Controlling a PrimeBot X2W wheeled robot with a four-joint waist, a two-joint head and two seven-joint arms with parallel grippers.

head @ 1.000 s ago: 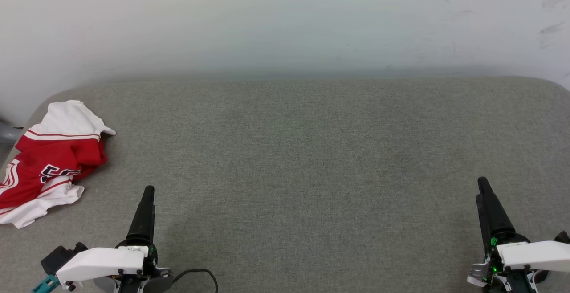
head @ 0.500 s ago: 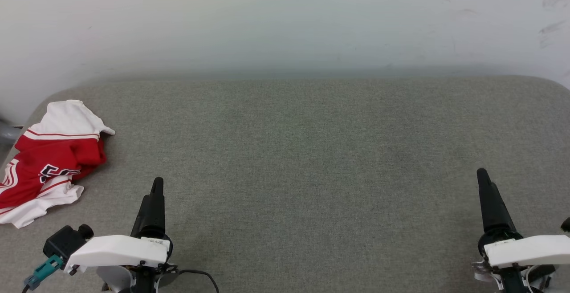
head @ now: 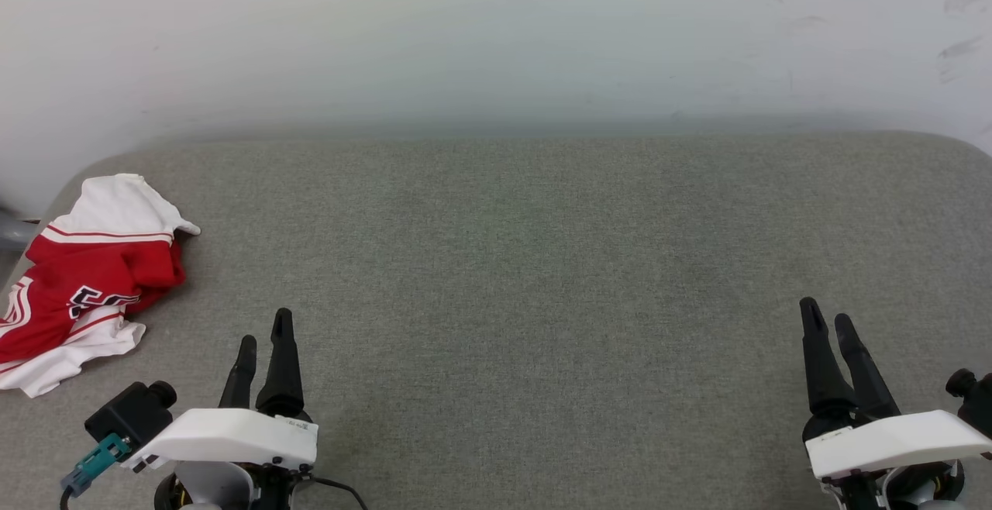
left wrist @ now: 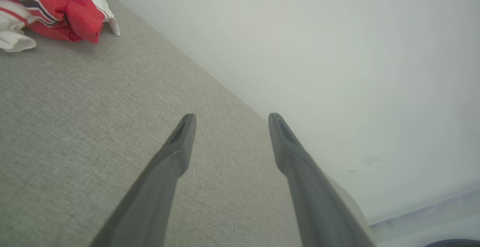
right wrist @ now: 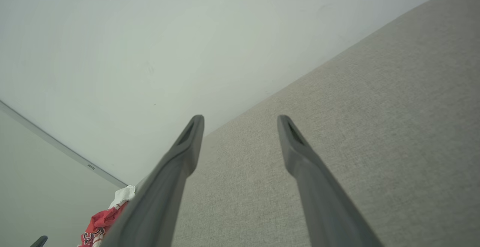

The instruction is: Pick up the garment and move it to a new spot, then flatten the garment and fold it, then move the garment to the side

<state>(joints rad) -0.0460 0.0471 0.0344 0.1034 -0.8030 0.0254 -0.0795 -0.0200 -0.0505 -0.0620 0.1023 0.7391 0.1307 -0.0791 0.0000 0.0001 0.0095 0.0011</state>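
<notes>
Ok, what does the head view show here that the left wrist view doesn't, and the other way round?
Head view's extras: the right gripper, fingers apart, both white wrist housings, and most of the heap of the shirt. Left wrist view's extras: the corner of the pad dropping to a pale strip at lower right. Shared: the crumpled shirt, the left gripper, open, the grey pad and the white wall.

Garment [head: 91, 271] partly beyond left edge.
</notes>
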